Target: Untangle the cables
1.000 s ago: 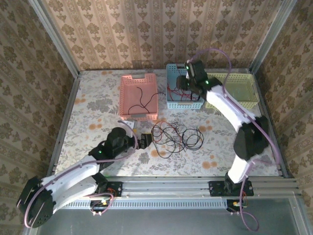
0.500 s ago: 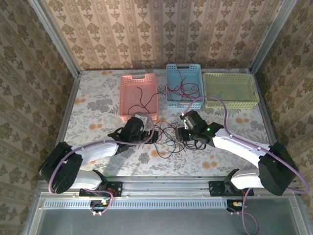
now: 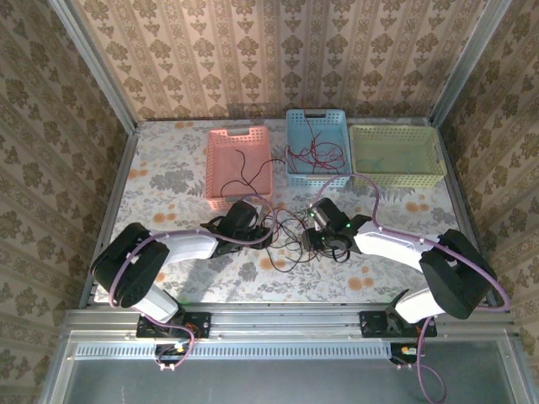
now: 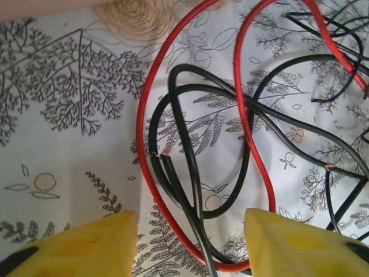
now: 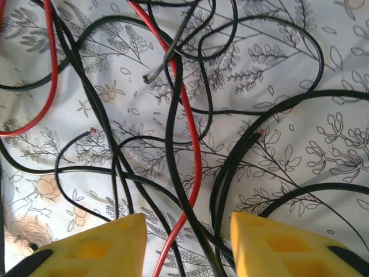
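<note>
Both jaws stood about half open, holding nothing. Left gripper [image 4: 190, 239] and right gripper [image 5: 187, 242] each straddled strands of the cables [image 3: 289, 231], heaped on the table [image 3: 168, 181] between the arms. Recommended: close on one strand only. Which strand lay uppermost appeared uncertain.

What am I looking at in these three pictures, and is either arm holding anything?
Two white robot arms are bolted at the near edge of the table. The overhead picture comes from a fixed camera above and behind them. The other two come from cameras on each wrist, the yellow shapes being that gripper's fingers. A tangle of thin red and black cables lies between the left gripper and right gripper. Both grippers are open over the tangle, strands between their fingers, nothing clamped. Behind stand a pink basket with one black cable, a blue basket with red ones, and a pale green basket.
</note>
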